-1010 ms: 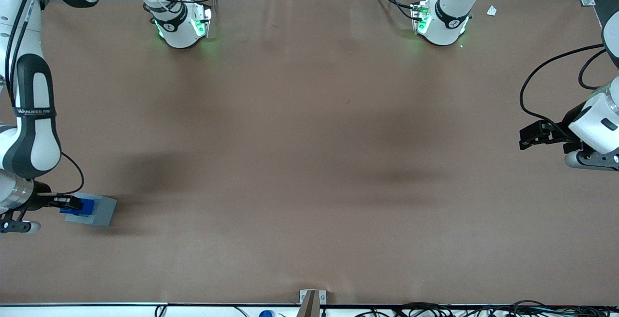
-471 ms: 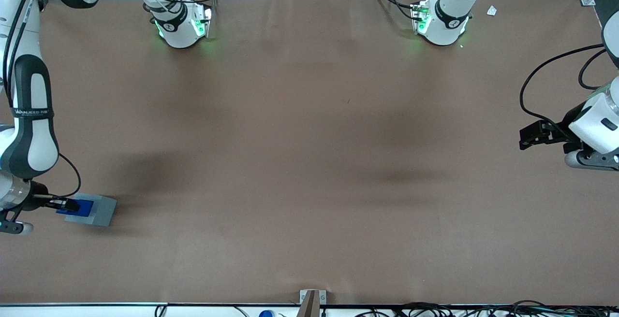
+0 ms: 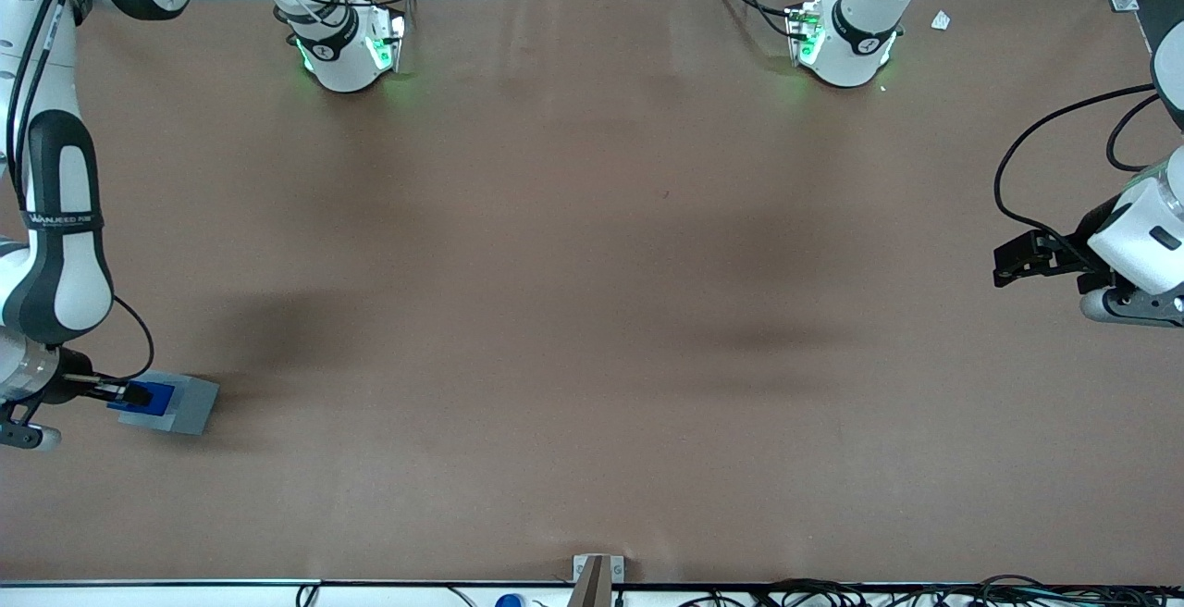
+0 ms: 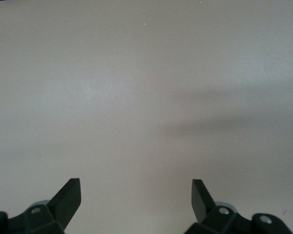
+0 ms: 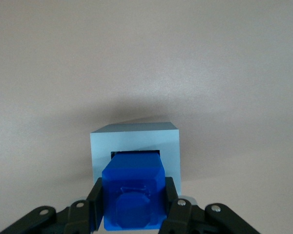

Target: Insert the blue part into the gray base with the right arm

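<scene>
The gray base (image 3: pixel 185 408) sits on the brown table at the working arm's end, near the front camera. My right gripper (image 3: pixel 139 395) is shut on the blue part (image 3: pixel 153 396) and holds it over the base's top face. In the right wrist view the blue part (image 5: pixel 133 190) sits between the black fingers (image 5: pixel 96 201), directly above the square recess of the gray base (image 5: pixel 135 139). A dark strip of the recess shows just past the blue part's edge. I cannot tell how deep the blue part sits in the recess.
The brown table (image 3: pixel 592 311) spreads wide toward the parked arm's end. Two white arm bases with green lights (image 3: pixel 347 47) (image 3: pixel 842 43) stand at the table's edge farthest from the front camera. A small bracket (image 3: pixel 597 575) sits at the near edge.
The right gripper with the blue part has shifted slightly toward the working arm's end and lowered over the gray base. The base has nudged the same way.
</scene>
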Robot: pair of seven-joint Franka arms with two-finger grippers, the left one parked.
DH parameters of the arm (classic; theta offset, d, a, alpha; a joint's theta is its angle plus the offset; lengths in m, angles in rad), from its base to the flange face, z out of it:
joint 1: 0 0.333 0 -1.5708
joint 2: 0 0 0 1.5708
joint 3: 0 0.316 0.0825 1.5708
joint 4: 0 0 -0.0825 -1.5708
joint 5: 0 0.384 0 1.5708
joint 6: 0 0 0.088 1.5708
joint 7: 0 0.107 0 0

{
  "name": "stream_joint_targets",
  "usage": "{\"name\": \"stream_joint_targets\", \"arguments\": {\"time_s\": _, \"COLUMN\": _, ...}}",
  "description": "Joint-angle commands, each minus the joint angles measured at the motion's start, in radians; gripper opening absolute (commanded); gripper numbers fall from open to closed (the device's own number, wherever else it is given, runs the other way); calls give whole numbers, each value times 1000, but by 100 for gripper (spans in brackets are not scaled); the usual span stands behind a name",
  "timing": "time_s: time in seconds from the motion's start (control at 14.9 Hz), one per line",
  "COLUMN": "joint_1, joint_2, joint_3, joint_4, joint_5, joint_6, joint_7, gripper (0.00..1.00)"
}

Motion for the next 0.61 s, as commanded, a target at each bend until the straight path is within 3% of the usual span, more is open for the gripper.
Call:
{"name": "stream_joint_targets", "arguments": {"time_s": 0.0, "joint_1": 0, "joint_2": 4, "joint_3": 9, "joint_4": -5, "joint_5": 5, "joint_6": 11, "joint_7": 21, "gripper": 2}}
{"name": "stream_joint_targets", "arguments": {"time_s": 0.07, "joint_1": 3, "joint_2": 4, "joint_3": 9, "joint_4": -5, "joint_5": 3, "joint_6": 20, "joint_7": 15, "gripper": 14}}
{"name": "stream_joint_targets", "arguments": {"time_s": 0.13, "joint_1": 6, "joint_2": 4, "joint_3": 9, "joint_4": -5, "joint_5": -1, "joint_6": 44, "joint_7": 20, "gripper": 42}}
{"name": "stream_joint_targets", "arguments": {"time_s": 0.2, "joint_1": 14, "joint_2": 4, "joint_3": 9, "joint_4": -5, "joint_5": -3, "joint_6": 49, "joint_7": 18, "gripper": 92}}
{"name": "stream_joint_targets", "arguments": {"time_s": 0.34, "joint_1": 12, "joint_2": -2, "joint_3": 9, "joint_4": -5, "joint_5": 2, "joint_6": 42, "joint_7": 12, "gripper": 100}}
{"name": "stream_joint_targets", "arguments": {"time_s": 0.54, "joint_1": 41, "joint_2": -68, "joint_3": 9, "joint_4": -5, "joint_5": -4, "joint_6": -65, "joint_7": 15, "gripper": 100}}
